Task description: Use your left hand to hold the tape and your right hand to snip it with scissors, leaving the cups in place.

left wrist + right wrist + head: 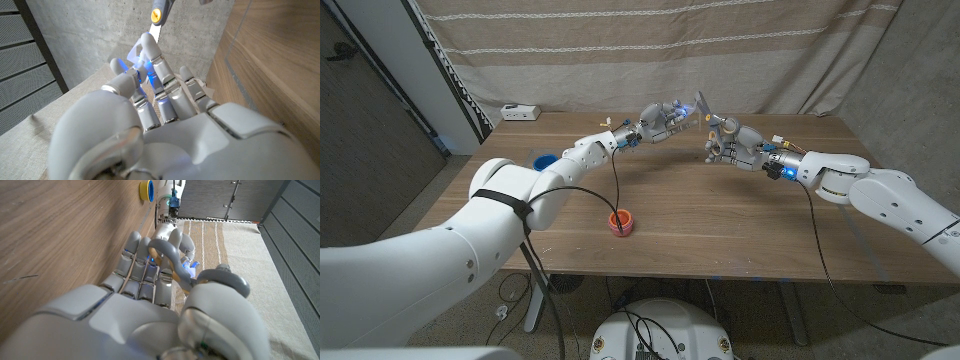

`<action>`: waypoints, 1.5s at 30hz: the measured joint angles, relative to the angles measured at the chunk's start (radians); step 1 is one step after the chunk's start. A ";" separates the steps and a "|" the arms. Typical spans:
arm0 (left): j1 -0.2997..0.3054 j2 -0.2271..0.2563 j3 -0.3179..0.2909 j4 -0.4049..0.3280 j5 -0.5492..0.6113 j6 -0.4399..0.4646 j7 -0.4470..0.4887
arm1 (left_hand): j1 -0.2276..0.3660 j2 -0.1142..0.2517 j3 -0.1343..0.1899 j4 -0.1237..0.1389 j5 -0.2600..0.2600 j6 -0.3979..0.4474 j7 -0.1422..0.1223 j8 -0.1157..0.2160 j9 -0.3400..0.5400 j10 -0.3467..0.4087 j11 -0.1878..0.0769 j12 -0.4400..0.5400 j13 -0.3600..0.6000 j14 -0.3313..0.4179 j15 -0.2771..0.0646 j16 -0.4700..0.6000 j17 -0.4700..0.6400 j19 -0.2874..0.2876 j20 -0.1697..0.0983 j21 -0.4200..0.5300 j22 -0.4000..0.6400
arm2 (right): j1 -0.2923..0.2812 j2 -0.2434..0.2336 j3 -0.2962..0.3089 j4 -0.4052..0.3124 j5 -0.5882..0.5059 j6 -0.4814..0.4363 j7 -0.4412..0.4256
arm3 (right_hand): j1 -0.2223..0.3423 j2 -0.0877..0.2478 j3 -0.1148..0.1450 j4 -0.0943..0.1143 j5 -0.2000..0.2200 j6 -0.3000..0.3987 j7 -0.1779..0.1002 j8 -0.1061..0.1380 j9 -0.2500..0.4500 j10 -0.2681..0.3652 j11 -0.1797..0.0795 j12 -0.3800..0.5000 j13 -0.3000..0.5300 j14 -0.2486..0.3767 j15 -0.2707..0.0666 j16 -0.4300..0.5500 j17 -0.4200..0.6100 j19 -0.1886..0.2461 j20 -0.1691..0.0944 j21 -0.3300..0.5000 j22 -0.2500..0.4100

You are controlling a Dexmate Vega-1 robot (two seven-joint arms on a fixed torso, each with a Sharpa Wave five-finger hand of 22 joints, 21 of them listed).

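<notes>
The wooden counter (720, 215) carries an orange cup (621, 222) near its front edge, a blue cup (544, 160) at the left, and a white box (520, 112) at the far-left corner.

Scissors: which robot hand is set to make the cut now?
Right. The right robot hand holds the scissors by their grey handles, raised above the table. The left robot hand pinches the clear tape, with the blades close by.

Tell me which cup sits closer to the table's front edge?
The small red-orange cup, standing near the front edge by the black cable. The blue cup sits farther back at the left, beyond the left arm.
</notes>
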 measured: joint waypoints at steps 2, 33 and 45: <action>0.001 0.000 0.000 0.000 0.001 0.001 0.000 | 0.000 0.000 0.000 0.000 0.000 0.000 0.000 -0.002 -0.001 0.000 0.000 0.008 0.000 0.000 0.000 0.000 0.004 0.000 0.000 0.000 0.000 | 0.000 0.000 0.000 0.000 0.000 0.000 -0.001 | 0.000 0.000 0.000 0.000 0.000 0.000 0.000 0.000 0.000 0.002 0.002 0.000 -0.001 0.000 0.000 0.000 0.000 0.000 0.000 0.000 0.000; -0.008 -0.005 0.005 0.042 0.001 -0.006 -0.013 | -0.009 -0.009 0.023 0.001 0.000 0.003 0.003 -0.008 0.005 0.004 0.004 0.033 0.000 0.009 -0.001 -0.003 0.042 0.000 0.000 -0.006 0.000 | -0.016 -0.003 0.019 -0.004 -0.001 0.014 -0.013 | 0.000 0.000 0.000 0.000 0.000 0.009 0.002 -0.004 0.003 0.004 -0.001 0.000 -0.001 0.000 0.000 0.006 -0.005 0.000 0.000 0.004 0.000; -0.008 -0.006 0.004 0.037 -0.006 -0.009 -0.015 | -0.013 -0.013 0.028 -0.003 0.000 0.005 0.005 -0.015 0.005 0.004 0.004 0.034 0.000 0.011 0.000 -0.008 0.056 0.000 0.000 -0.006 0.000 | -0.021 -0.004 0.021 -0.010 -0.001 0.014 -0.021 | 0.010 0.010 0.008 -0.008 0.000 0.025 -0.004 -0.004 -0.003 0.014 -0.004 0.012 -0.013 0.000 0.000 0.009 -0.005 0.000 0.000 0.004 0.000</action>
